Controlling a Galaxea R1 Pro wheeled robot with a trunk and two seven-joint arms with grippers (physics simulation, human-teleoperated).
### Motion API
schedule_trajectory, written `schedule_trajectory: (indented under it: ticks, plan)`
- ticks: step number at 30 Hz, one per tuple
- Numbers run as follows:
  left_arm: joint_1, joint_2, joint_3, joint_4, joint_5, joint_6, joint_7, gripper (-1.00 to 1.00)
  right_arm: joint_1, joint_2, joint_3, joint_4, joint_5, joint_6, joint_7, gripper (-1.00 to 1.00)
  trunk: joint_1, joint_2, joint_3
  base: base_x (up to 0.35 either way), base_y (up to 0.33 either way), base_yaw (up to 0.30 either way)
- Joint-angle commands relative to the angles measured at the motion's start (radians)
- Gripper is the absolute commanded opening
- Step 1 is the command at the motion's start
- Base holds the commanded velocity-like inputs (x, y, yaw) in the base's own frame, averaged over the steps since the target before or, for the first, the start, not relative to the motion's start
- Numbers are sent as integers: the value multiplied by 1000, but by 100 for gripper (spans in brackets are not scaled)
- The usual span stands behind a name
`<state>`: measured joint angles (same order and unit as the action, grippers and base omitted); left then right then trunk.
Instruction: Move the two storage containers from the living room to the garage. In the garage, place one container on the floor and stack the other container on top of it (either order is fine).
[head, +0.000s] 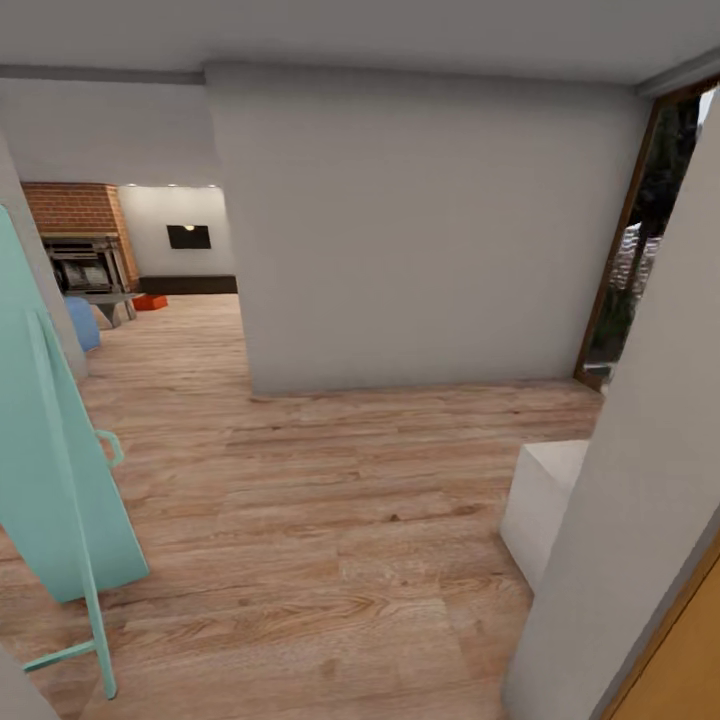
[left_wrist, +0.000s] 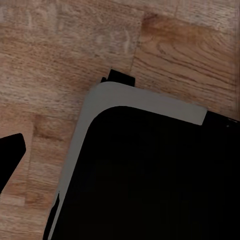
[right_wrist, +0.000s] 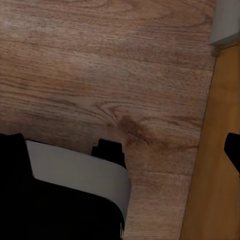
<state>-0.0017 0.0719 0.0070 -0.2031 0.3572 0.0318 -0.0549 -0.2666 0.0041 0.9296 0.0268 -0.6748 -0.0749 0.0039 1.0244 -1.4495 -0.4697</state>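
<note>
1. Neither gripper's fingertips can be made out: the left wrist view looks down on wood planks and the robot's dark, grey-rimmed base (left_wrist: 150, 175), the right wrist view on the same base (right_wrist: 65, 200) beside an ochre door panel (right_wrist: 210, 150). Whether the jaws stand apart or together cannot be told, and nothing appears to be carried.

2. From the head camera, the robot stands in a passage on a light wood plank floor (head: 300, 520), facing a plain white wall (head: 420, 230) at twelve o'clock.

3. The living room opens at about ten o'clock, marked by a brick fireplace (head: 80, 215). One small orange-red shape, likely a storage container (head: 150, 302), sits on the floor there, far off, just beside the fireplace; a second is not identifiable at this range.

4. A pale teal leaning stand (head: 55, 470) crowds the near side at eight to nine o'clock; a white block (head: 545, 500) sits low at four o'clock, and a doorway to the outside (head: 640, 240) stands at two o'clock.

5. The step in hand seems to be the drive toward the containers. Doing it well probably means turning the base toward ten o'clock, holding a line between the teal stand and the wall's corner, and keeping both arms tucked in.
</note>
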Motion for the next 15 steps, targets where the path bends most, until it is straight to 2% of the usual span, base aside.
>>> schedule_trajectory:
  ticks: [1, 15]
  plan:
    - [0, 0, 1, -1, 6, 3, -4, 100, 4, 1, 8, 2, -7, -11, 1, 100, 1, 0, -1, 333, 1, 0]
    - [-1, 0, 1, -1, 6, 3, -3, 100, 23, 0, 8, 2, -9, -29, 1, 100, 1, 0, -1, 333, 0, 0]
